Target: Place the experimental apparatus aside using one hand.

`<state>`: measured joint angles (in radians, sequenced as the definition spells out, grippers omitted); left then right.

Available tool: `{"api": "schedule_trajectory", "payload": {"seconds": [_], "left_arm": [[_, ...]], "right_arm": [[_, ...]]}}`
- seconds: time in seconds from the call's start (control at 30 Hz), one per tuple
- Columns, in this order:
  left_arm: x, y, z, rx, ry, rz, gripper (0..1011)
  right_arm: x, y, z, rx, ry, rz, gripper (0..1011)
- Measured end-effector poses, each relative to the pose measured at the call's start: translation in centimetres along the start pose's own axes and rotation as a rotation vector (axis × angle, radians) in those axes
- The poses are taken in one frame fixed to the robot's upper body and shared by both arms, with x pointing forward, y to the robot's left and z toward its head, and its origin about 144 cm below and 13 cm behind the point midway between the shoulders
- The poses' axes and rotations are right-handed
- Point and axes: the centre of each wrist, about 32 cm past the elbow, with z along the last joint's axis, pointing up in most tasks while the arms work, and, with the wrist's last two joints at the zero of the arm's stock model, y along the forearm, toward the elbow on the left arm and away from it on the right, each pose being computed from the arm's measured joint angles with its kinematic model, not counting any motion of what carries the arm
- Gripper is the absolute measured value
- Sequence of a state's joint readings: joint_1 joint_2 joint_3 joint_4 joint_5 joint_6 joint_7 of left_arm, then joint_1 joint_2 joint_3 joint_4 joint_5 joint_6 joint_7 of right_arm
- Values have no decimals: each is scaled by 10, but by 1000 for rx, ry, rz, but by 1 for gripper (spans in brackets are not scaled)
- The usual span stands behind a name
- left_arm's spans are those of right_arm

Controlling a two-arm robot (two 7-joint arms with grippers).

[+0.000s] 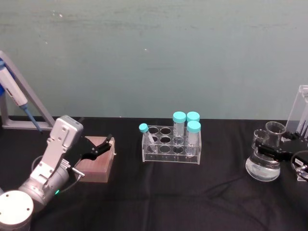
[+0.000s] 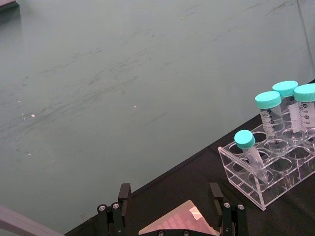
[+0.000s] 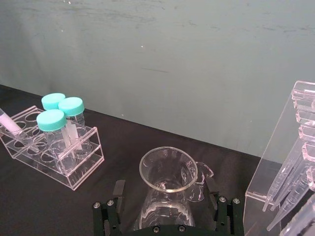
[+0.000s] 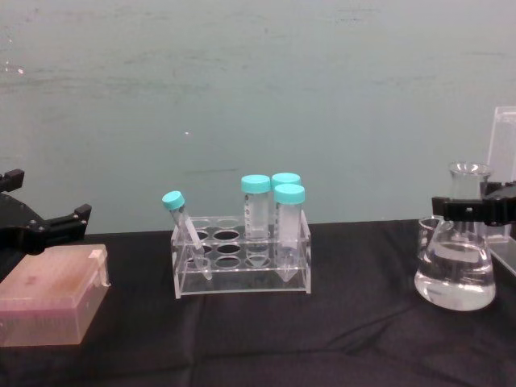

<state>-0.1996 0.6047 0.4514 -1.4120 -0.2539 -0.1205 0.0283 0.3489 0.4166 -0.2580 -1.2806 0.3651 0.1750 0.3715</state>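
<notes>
A conical flask of clear liquid stands at the table's right end. My right gripper is level with its neck, open, one finger on each side. In the right wrist view the flask rises between the fingers. From the chest the gripper crosses the flask at the neck. A small glass beaker sits just behind the flask. The tall acrylic rack of long tubes stands at the far right, close beside the flask.
A clear tube rack with teal-capped tubes stands mid-table. At the left my left gripper hangs open over a pink lidded box. A pipette on a grey stand is at the far left. The black cloth in front lies bare.
</notes>
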Motion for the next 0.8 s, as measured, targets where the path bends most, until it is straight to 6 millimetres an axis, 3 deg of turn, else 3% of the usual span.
{"api": "schedule_trajectory", "payload": {"seconds": [0.8], "left_arm": [[0,0,0,0,0,0,1000]], "right_arm": [[-11,-28,7,9,19,-3,1000]]}}
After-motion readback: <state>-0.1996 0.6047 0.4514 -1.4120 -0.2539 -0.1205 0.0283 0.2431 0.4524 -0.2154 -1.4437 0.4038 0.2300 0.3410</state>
